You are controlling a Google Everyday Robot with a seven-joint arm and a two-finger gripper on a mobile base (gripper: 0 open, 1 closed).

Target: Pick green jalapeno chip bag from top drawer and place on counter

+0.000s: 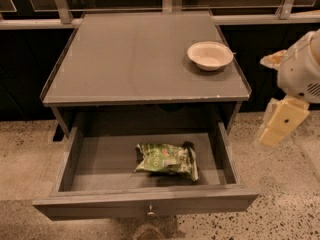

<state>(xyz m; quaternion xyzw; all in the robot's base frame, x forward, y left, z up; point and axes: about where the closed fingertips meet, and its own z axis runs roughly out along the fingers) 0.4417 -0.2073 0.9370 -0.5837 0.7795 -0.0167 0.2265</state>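
The green jalapeno chip bag lies flat on the bottom of the open top drawer, a little right of its middle. The drawer is pulled out, with its small metal knob on the front. The counter is the grey cabinet top above it. My gripper, cream coloured, hangs in the air to the right of the cabinet, about level with the counter's front edge. It is outside the drawer and well apart from the bag, and holds nothing that I can see.
A white bowl stands on the counter near its right edge. A railing with glass panels runs behind the cabinet. Speckled floor lies around the cabinet.
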